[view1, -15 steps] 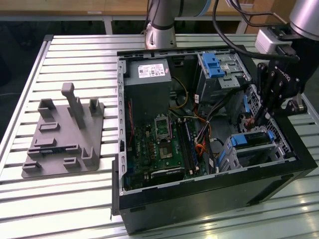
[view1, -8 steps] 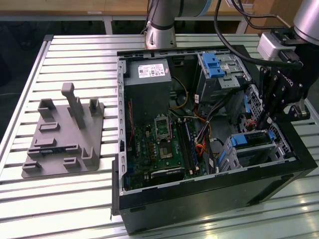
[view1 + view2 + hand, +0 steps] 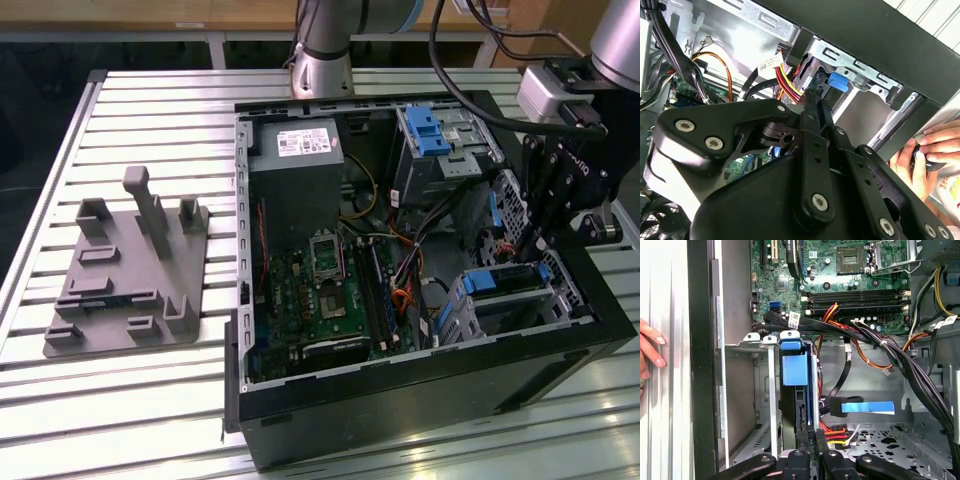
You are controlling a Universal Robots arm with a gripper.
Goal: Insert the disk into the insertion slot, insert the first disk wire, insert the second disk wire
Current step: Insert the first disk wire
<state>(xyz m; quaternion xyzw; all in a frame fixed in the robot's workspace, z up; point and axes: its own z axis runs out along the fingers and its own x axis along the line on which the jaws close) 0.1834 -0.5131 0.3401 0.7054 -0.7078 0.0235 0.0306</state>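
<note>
The disk (image 3: 497, 282), framed by its blue carrier (image 3: 792, 367), sits inside the insertion slot (image 3: 765, 395), a grey metal bay at the case's front corner on the exterior view's right. My gripper (image 3: 812, 440) is at the disk's rear edge with its fingers (image 3: 812, 112) pressed together. A red-and-yellow disk wire (image 3: 835, 429) runs right up to the fingertips, which seem shut on its black plug. In the exterior view the gripper (image 3: 530, 240) hangs just above the slot. A black flat wire with a blue tag (image 3: 867, 407) lies loose beside the disk.
A taller cage with a ribbed blue tab (image 3: 428, 130) stands at the case's far side in the exterior view. The motherboard (image 3: 320, 290) and cable bundles (image 3: 910, 370) crowd the case floor. A person's hand (image 3: 650, 347) rests outside the case wall. A grey fixture (image 3: 130, 270) lies on the exterior view's left.
</note>
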